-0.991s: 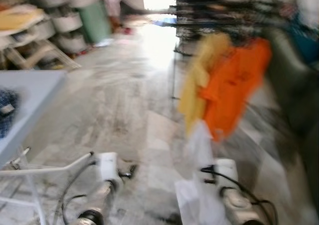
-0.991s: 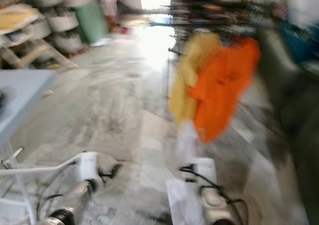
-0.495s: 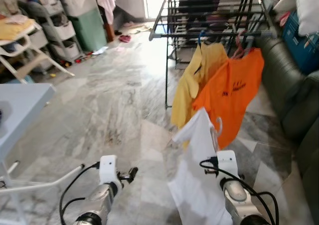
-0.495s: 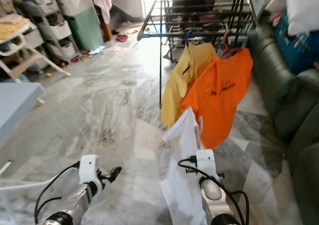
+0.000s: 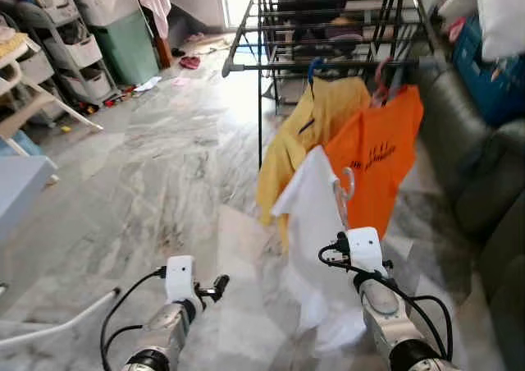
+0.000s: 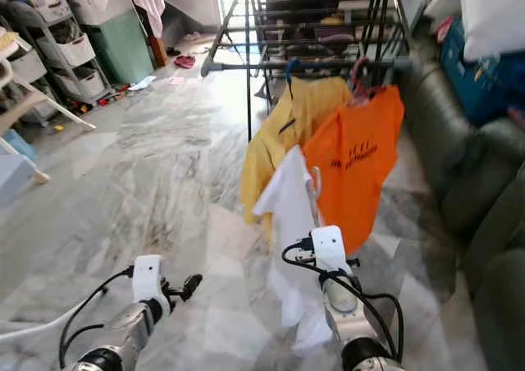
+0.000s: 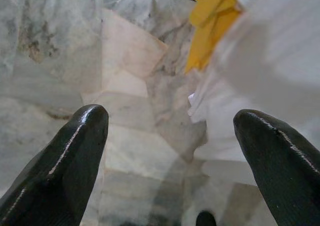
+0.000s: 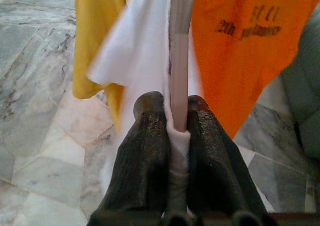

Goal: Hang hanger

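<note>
My right gripper is shut on the pale pink hanger, pinching it together with a fold of the white shirt draped over it. The hanger's hook stands up in front of an orange shirt. That shirt and a yellow shirt hang from the front rail of a black drying rack straight ahead. My left gripper is open, high over the marble floor, to the left of the white shirt.
A dark sofa runs along the right side. Storage shelves and a green bin stand at the far left. A grey table corner and a white rod are at the near left. Open marble floor lies ahead left.
The camera has moved closer to the rack and the blur has gone. The table has slid off to the left of the picture. The white shirt now overlaps the orange one.
</note>
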